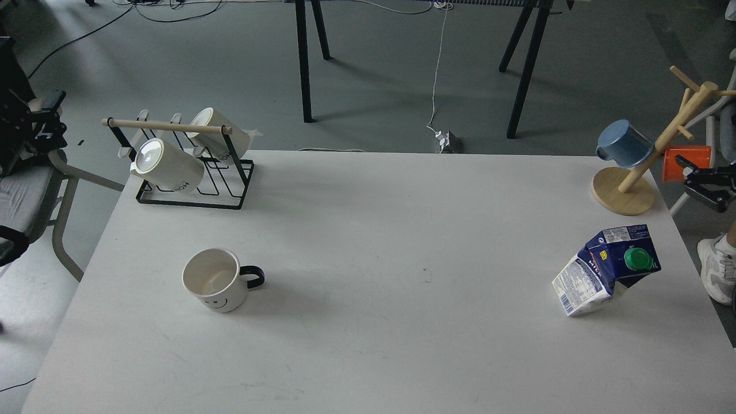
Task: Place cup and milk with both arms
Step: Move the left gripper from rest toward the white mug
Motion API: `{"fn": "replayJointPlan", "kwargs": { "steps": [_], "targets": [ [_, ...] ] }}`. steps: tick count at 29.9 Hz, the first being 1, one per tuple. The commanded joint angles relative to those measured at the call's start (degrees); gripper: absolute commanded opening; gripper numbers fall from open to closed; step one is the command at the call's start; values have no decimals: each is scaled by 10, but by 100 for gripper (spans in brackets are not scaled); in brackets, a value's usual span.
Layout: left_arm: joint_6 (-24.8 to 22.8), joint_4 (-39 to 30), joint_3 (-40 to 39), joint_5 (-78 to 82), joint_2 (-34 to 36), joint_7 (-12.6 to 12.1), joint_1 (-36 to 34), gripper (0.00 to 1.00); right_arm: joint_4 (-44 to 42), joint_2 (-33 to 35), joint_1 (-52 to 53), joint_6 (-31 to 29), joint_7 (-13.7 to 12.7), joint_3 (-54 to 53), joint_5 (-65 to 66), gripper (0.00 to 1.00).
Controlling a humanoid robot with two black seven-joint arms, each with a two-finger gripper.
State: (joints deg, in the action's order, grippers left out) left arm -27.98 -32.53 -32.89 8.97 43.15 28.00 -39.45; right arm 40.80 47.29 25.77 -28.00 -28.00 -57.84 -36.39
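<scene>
The cup [217,280], a white mug with a black handle and a small smiley face, stands upright on the left part of the white table [368,345], handle pointing right. The milk [606,269], a dented blue and white carton with a green cap, leans on the right side of the table. My left gripper [47,123] hangs off the table's left edge, far from the cup, dark and hard to read. Beyond the table's right edge my right gripper [685,175] points left with its fingers apart and nothing between them, above and behind the milk.
A black wire rack [192,192] with a wooden bar holds two cream mugs at the back left. At the back right corner stands a wooden mug tree [627,192] carrying a blue mug [624,144]. A chair [34,195] stands left of the table.
</scene>
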Motion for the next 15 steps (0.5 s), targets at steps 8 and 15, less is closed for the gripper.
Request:
{"fn": "replayJointPlan", "kwargs": {
  "steps": [8, 15],
  "targets": [
    [0, -4, -2, -5, 4, 0, 2, 100, -1, 0, -1, 0, 0, 0, 0, 96],
    [0, -7, 5, 100, 36, 0, -32, 100, 0, 0, -6, 0, 0, -2, 0, 96]
  ]
}}
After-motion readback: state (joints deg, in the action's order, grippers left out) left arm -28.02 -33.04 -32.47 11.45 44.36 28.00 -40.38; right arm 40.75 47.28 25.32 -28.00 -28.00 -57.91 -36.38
